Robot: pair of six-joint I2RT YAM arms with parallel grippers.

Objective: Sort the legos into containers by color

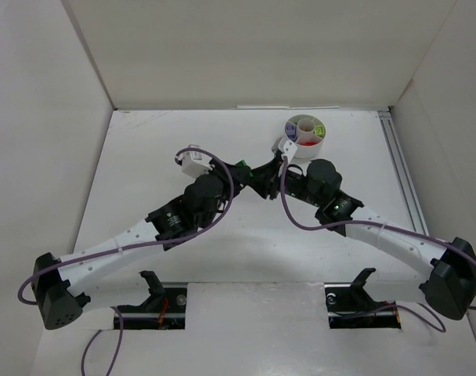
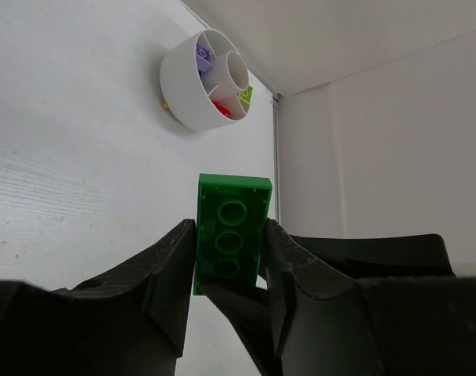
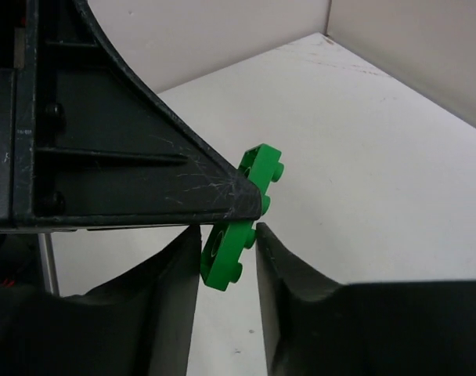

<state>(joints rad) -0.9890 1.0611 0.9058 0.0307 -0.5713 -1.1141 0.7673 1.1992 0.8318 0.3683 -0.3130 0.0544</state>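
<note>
A dark green lego plate (image 2: 231, 227) stands on edge between my left gripper's (image 2: 228, 254) fingers, underside toward the camera; the gripper is shut on its long sides. In the right wrist view the same plate (image 3: 239, 223) sits tilted between my right gripper's (image 3: 228, 243) fingers, which touch it on both sides, under the left gripper's black finger (image 3: 128, 157). Both grippers meet at mid-table (image 1: 255, 176), held above the surface. The round white dish (image 1: 290, 135) stands just behind them, holding purple (image 2: 203, 56), red (image 2: 221, 110) and lime (image 2: 245, 95) legos in separate wedges.
The dish (image 2: 183, 86) is ahead and left of the plate in the left wrist view. White walls enclose the table on three sides (image 1: 246, 55). A metal rail (image 1: 398, 168) runs along the right edge. Purple cables (image 1: 289, 207) loop over both arms.
</note>
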